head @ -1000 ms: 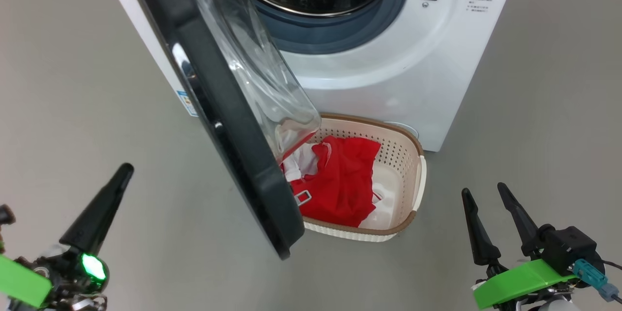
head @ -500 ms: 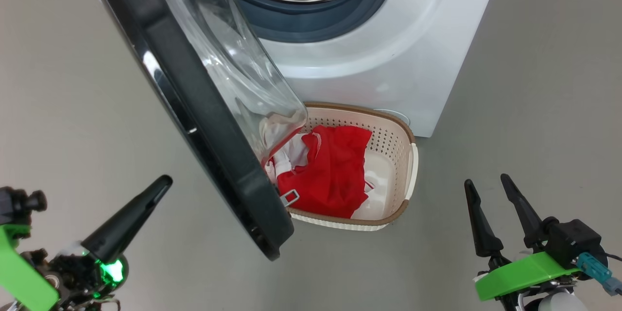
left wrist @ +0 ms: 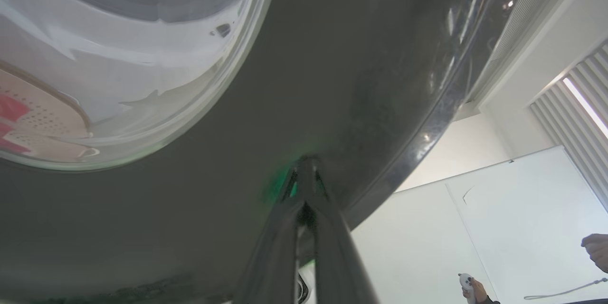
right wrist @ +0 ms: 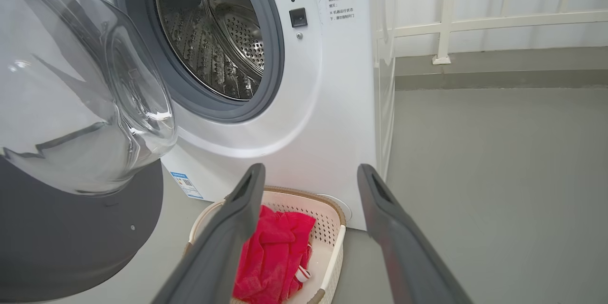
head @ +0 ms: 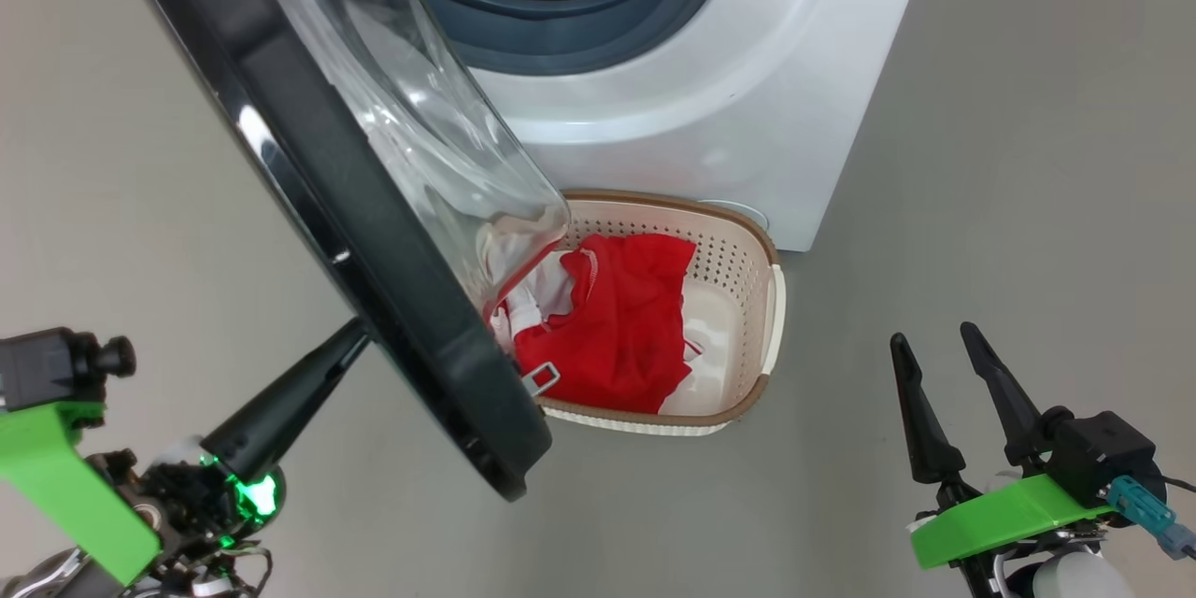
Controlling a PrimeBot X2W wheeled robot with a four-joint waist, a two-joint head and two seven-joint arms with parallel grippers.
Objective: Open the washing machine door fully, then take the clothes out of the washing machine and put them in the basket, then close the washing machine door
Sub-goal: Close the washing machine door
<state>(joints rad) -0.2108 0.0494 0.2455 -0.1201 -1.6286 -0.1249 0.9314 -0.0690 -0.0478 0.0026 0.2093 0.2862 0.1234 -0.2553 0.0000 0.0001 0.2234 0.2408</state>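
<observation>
Two states: left pincer (head: 353, 334) pressed together, touching door (head: 374, 234); right pincer (head: 932, 336) spread, empty.

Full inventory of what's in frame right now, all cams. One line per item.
washing machine: one, white, straight ahead; visible part of drum empty
door: one, black rim with clear glass bowl, partly open, above the basket's left end
basket: one, cream with brown rim, on the grey floor before the washing machine
clothes: red jersey and white garment, in the basket
sticker: one, blue, low on the washing machine
railing: one, white, by the far wall
person's hands: two, right edge of left wrist view, one holding a controller
left hand: shut, tips against the door's black outer face
right hand: open, empty, lower right
</observation>
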